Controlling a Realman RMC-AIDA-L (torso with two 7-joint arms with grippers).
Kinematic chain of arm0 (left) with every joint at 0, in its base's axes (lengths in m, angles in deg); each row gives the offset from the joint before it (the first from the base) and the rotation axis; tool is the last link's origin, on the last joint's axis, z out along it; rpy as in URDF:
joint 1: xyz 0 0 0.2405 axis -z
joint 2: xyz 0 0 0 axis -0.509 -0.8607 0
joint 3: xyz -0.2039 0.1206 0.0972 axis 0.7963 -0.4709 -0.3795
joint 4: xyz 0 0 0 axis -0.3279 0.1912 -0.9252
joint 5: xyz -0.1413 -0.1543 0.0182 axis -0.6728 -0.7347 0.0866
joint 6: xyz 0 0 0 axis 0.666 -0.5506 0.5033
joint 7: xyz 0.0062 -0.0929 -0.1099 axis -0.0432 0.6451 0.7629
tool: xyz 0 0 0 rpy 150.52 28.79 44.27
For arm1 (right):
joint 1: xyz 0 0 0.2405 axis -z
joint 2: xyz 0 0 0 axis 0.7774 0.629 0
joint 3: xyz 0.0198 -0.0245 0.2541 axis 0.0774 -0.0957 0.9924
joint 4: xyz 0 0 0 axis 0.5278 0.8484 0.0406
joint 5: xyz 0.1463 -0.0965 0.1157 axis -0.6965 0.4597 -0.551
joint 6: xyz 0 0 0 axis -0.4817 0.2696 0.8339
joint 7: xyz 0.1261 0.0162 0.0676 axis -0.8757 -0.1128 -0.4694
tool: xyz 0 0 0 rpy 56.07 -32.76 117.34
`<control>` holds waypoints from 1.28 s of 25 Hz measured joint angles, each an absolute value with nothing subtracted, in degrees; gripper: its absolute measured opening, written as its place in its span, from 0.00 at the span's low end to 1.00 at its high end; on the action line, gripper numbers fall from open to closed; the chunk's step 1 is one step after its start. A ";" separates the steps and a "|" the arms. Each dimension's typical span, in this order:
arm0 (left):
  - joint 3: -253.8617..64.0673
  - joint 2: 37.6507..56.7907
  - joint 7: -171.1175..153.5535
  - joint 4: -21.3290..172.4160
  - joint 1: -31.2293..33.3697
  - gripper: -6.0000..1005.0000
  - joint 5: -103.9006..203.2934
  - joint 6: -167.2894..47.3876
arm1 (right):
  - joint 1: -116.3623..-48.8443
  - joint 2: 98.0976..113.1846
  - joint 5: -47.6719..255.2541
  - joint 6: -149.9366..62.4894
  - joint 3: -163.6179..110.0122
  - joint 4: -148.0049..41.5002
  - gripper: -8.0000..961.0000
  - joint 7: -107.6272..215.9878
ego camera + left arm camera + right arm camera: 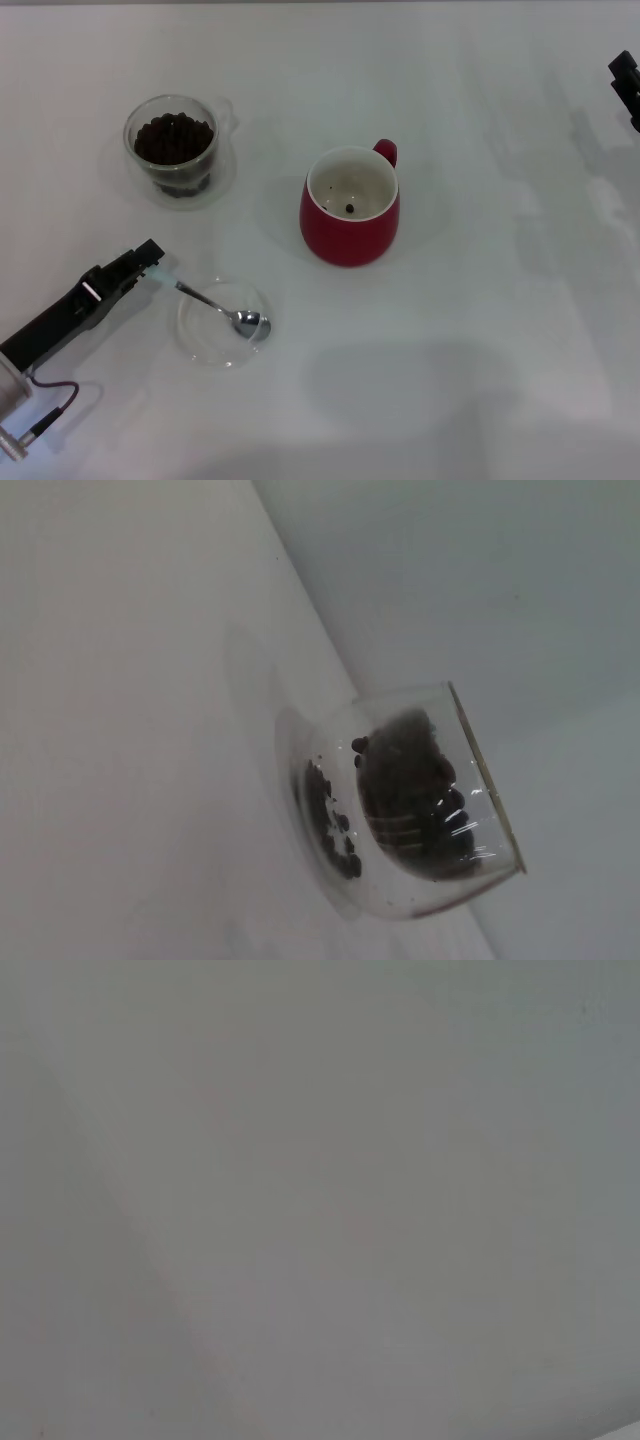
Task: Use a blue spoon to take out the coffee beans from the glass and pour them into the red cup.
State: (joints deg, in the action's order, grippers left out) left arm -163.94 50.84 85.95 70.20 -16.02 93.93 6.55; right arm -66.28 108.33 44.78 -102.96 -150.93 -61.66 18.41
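Head view has the blue spoon lying with its metal bowl in a shallow clear dish, handle end pinched in the left gripper's jaws, low over the plain white worktop. One glass of coffee beans sits behind it; one red cup stands to the right with a few beans inside, well apart from both. Loads of open room on the right side. Right gripper is parked at the far right edge, can't tell how its jaws stand.

Black left arm, reddish cable
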 joint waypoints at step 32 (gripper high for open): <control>-163.25 51.29 18.18 71.31 -17.18 0.87 52.90 9.04 | -66.74 108.47 44.69 -100.61 -145.13 -62.24 0.81 37.33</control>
State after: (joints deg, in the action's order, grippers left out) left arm -163.25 51.29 18.18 71.31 -17.18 52.90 9.04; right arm -66.74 108.47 44.69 -100.61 -145.13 -62.24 37.33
